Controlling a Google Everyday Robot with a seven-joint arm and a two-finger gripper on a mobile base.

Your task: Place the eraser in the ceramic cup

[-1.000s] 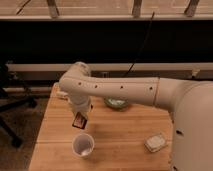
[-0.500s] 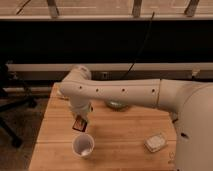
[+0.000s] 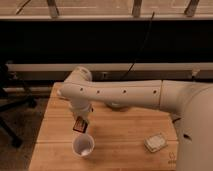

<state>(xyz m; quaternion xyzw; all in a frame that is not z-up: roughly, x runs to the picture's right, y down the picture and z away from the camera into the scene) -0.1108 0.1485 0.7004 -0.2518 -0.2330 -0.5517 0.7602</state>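
The eraser [image 3: 79, 125], a small dark block with orange-red markings, hangs from my gripper [image 3: 81, 119] at the end of the white arm. It is held just above and slightly behind the ceramic cup [image 3: 83, 145], a small round white cup standing upright on the wooden table [image 3: 125, 135]. The gripper is shut on the eraser. The eraser's lower end is close to the cup's rim but apart from it.
A pale whitish block [image 3: 155, 142] lies on the table's right side. A green bowl [image 3: 116, 105] is mostly hidden behind the arm. A black office chair [image 3: 10, 107] stands at the left. The table's front edge is near the cup.
The gripper with the eraser has moved down and forward toward the cup, ending closer above its rim. The cup has not moved.
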